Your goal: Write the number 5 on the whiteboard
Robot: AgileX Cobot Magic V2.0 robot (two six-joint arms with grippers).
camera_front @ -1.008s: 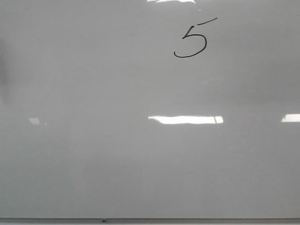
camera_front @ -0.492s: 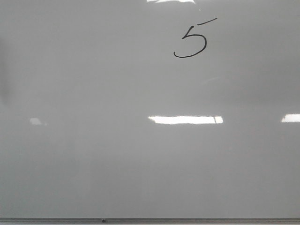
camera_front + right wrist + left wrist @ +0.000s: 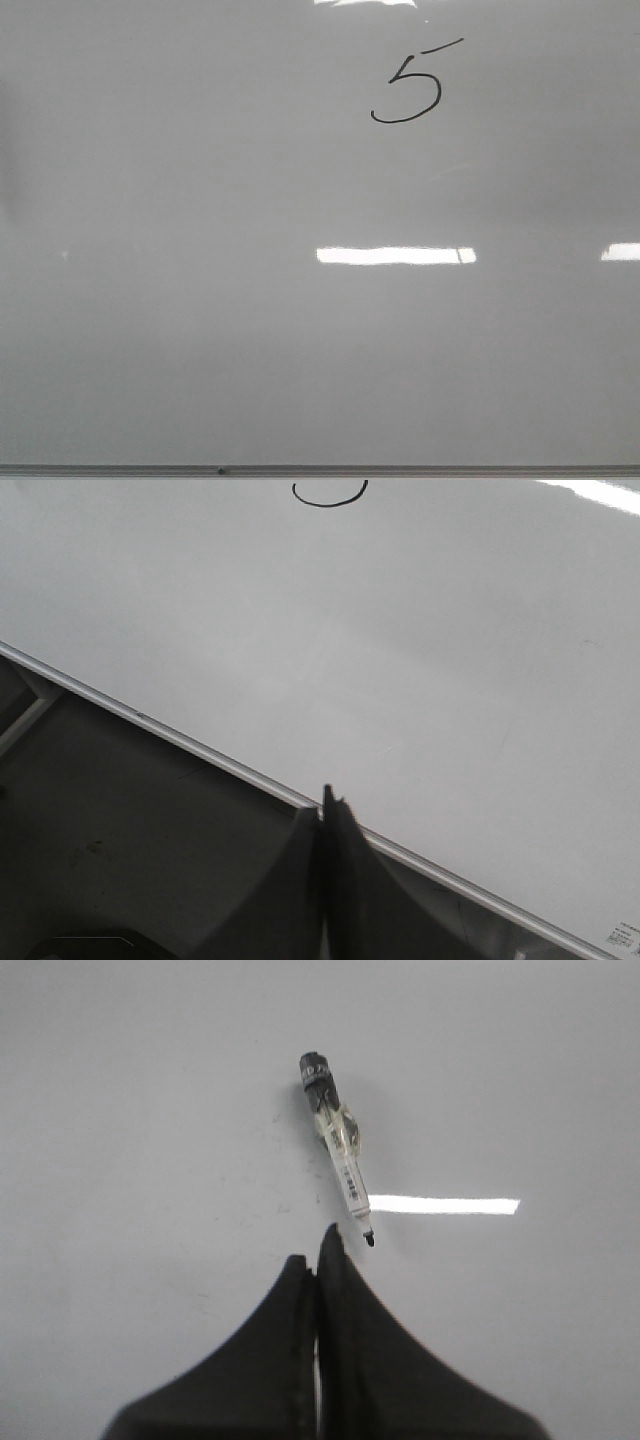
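The left gripper has its fingers pressed together with nothing between them. A marker lies flat on the whiteboard just beyond the fingertips, uncapped, its black tip pointing back toward the gripper and close to it but not touching. The marker is free of any grasp; judged from this, it has been set down because the writing is finished.

The number 5 sits in the upper part of the whiteboard, right of centre and well above the frame edge. Its top stroke slants upward and its belly is rounded and open. The line is thin and black, with a small gap before the top stroke, and the digit reads clearly. Bright light reflections lie below the digit and are not ink.

The right gripper is likewise closed on nothing. It hangs over the frame edge, off the writing area, with only the lower curve of the digit visible well beyond it. That position keeps it clear of the ink.

Judgement: the task appears complete.
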